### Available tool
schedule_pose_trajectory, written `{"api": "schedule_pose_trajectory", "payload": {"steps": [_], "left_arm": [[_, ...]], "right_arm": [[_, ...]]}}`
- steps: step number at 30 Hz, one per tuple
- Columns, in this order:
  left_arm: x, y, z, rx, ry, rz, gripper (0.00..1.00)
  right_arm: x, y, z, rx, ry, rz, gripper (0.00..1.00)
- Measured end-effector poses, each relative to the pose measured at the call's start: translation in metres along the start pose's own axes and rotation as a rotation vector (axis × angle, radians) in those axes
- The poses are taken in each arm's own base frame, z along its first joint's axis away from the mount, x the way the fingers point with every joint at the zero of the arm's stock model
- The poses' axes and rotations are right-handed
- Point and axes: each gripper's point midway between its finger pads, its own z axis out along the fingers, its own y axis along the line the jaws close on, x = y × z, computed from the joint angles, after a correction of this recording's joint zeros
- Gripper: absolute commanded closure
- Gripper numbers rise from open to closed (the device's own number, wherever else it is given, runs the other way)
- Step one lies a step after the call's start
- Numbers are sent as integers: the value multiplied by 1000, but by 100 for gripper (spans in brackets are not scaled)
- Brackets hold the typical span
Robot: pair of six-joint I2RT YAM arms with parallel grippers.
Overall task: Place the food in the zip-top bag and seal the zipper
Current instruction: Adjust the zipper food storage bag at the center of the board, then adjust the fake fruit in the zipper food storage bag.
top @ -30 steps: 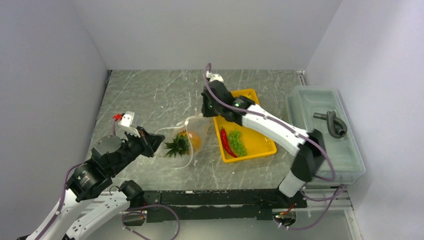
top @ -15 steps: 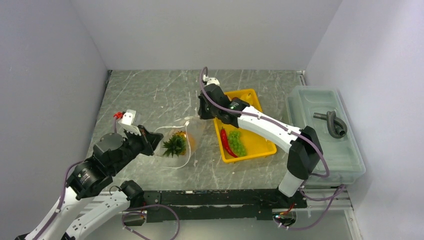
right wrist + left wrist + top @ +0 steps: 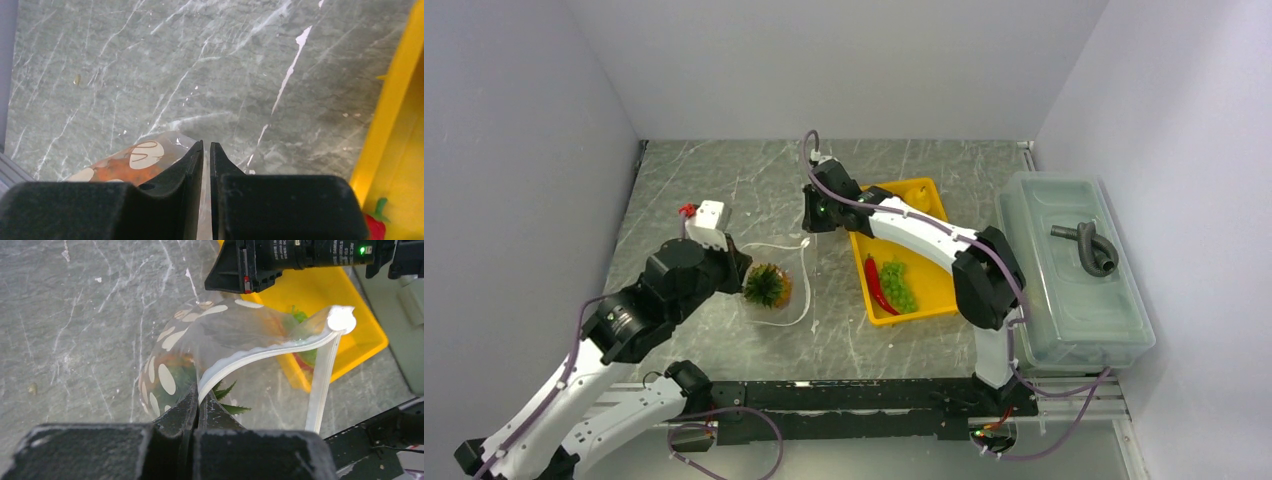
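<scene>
The zip-top bag [image 3: 776, 275], clear with white dots, rests on the table with the orange pineapple [image 3: 767, 287] inside it, leaves up. My left gripper [image 3: 201, 390] is shut on the pale zipper [image 3: 260, 352] at the bag's near mouth edge, and the strip curves away to a corner [image 3: 341, 320]. At the bag's far end, my right gripper [image 3: 206, 145] stands a narrow crack open, with pale bag film showing in the gap. In the top view that gripper [image 3: 809, 228] hovers at the bag's far corner. A red chilli [image 3: 876, 285] and green grapes [image 3: 898, 285] lie in the yellow tray [image 3: 921, 192].
The yellow tray sits just right of the bag, its near wall [image 3: 395, 100] close to my right fingers. A translucent lidded bin [image 3: 1069, 300] holding a grey curved piece [image 3: 1092, 245] stands at the far right. White walls enclose the marble table [image 3: 724, 185].
My right arm swung left and lower toward the bag's far end, and its jaws parted slightly. The left arm pushed forward, still gripping the zipper. The bag sank flatter.
</scene>
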Motion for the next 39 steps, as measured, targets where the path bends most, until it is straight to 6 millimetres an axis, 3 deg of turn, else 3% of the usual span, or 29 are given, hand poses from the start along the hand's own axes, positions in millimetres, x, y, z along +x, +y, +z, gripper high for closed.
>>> {"api": "schedule_pose_trajectory", "payload": {"steps": [7, 10, 15, 20, 25, 29, 34, 39], "left_arm": [[11, 3, 19, -44, 65, 33, 100], [18, 2, 27, -55, 99, 39, 100], [21, -3, 35, -39, 120, 38, 100], [27, -8, 40, -16, 148, 40, 100], [32, -15, 44, 12, 179, 39, 100], [34, -17, 47, 19, 191, 27, 100], [37, -19, 48, 24, 203, 24, 100], [37, -20, 48, 27, 204, 23, 100]], "right_arm": [[8, -8, 24, -41, 57, 24, 72], [7, -9, 24, -51, 56, 29, 58], [9, -16, 14, -39, 35, 24, 49], [-2, -20, -27, -21, -33, 10, 47], [-28, -13, -92, -53, -169, 0, 47], [-34, -11, -134, -84, -242, 0, 50], [-26, 0, -173, -145, -280, -11, 57], [1, 45, -196, -255, -257, -58, 73]]}}
